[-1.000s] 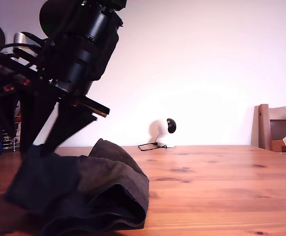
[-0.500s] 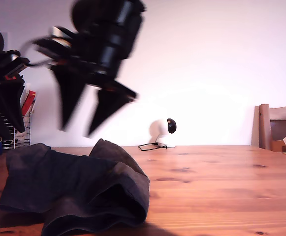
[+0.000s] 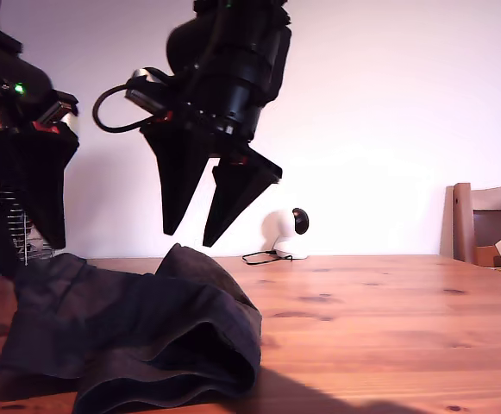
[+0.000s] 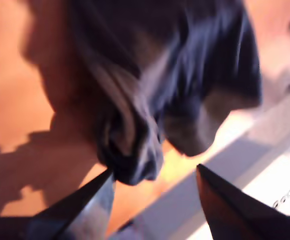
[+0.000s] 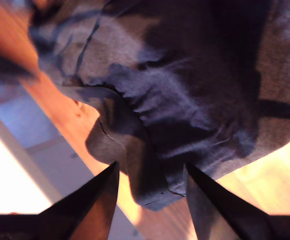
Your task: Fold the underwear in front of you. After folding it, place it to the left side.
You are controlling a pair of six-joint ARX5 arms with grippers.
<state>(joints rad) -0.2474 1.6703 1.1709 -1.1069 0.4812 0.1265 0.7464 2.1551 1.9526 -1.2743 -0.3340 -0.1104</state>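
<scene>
Hovering both empty, spread-open grippers over the rumpled underwear (image 3: 138,336) on the wooden table (image 3: 388,328), probably risking undoing the loose fold by pinching just one layer.

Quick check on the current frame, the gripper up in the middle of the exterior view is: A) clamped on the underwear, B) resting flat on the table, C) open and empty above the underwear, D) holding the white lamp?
C: in the exterior view the gripper hangs in the air with its jaws spread and nothing between them, while the underwear lies in a heap on the table below it.
</scene>
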